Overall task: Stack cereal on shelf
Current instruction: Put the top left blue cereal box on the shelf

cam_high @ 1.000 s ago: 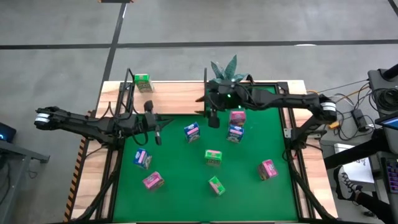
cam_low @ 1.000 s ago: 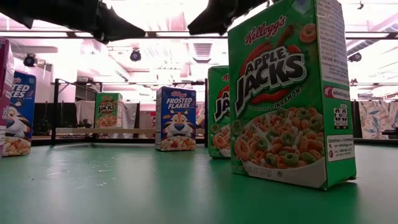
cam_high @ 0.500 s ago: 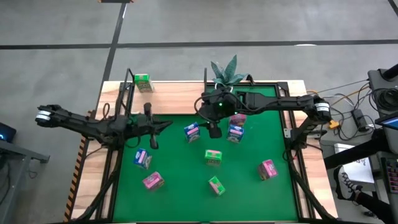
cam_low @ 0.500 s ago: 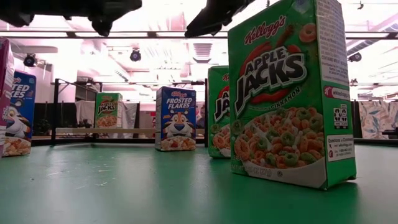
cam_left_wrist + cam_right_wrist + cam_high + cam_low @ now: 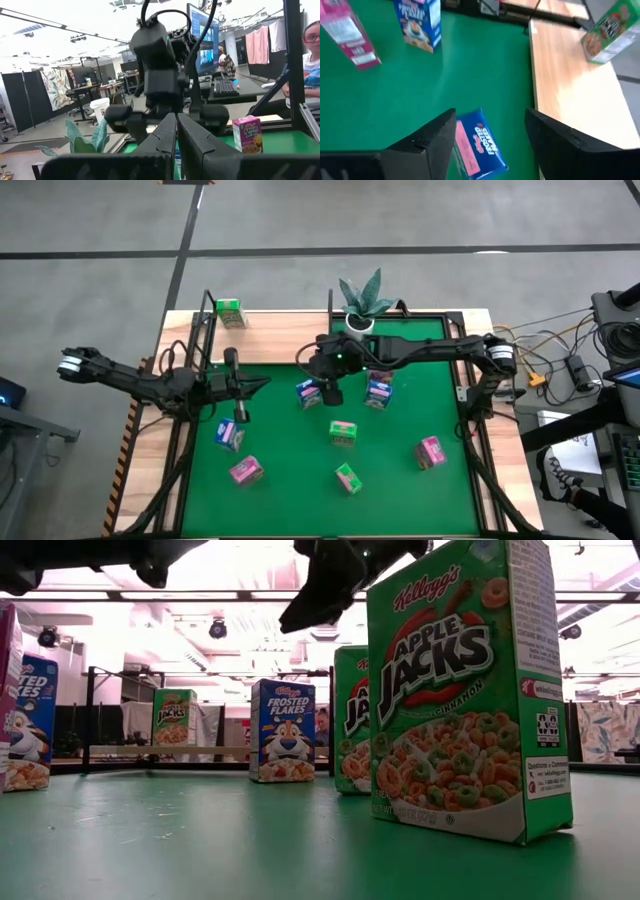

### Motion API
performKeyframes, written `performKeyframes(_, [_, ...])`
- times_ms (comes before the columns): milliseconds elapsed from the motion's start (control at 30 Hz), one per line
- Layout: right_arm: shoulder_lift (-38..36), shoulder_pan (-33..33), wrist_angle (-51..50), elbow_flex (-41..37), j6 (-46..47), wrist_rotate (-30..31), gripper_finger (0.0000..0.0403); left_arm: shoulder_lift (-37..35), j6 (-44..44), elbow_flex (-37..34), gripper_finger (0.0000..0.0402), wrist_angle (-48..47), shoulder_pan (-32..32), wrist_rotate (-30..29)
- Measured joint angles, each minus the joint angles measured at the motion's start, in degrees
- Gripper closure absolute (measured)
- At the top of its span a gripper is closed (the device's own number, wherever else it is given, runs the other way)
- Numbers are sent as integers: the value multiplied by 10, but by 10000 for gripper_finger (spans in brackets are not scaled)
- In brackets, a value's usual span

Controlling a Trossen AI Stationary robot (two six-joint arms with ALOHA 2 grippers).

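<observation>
Seen from above: three green cereal cartons [image 5: 229, 311], [image 5: 343, 433], [image 5: 348, 477], three blue-and-white [image 5: 309, 391], [image 5: 378, 392], [image 5: 228, 434], three pink [image 5: 245, 470], one partly hidden, one potted plant [image 5: 363, 298], two arms.

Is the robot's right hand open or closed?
Open. The right gripper has its fingers spread wide, with a blue cereal box showing between them, not yet squeezed.

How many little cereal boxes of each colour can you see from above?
Green printed cereal cartons: 3
Blue-and-white printed cereal cartons: 3
Pink printed cereal cartons: 2 in plain sight
Total: 8 in plain sight
</observation>
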Motion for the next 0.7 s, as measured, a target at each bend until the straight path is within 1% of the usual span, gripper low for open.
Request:
performKeyframes(133, [17, 0, -4, 9, -15, -2, 143, -1, 3, 0, 402, 0, 0, 0])
performKeyframes(233, [30, 2, -10, 10, -33, -2, 133, -1, 9, 0, 402, 0, 0, 0])
performKeyframes(567, [77, 2, -36, 10, -52, -1, 131, 3, 10, 0, 402, 0, 0, 0])
performKeyframes(700, [80, -1, -40, 9, -52, -1, 134, 3, 10, 0, 402, 0, 0, 0])
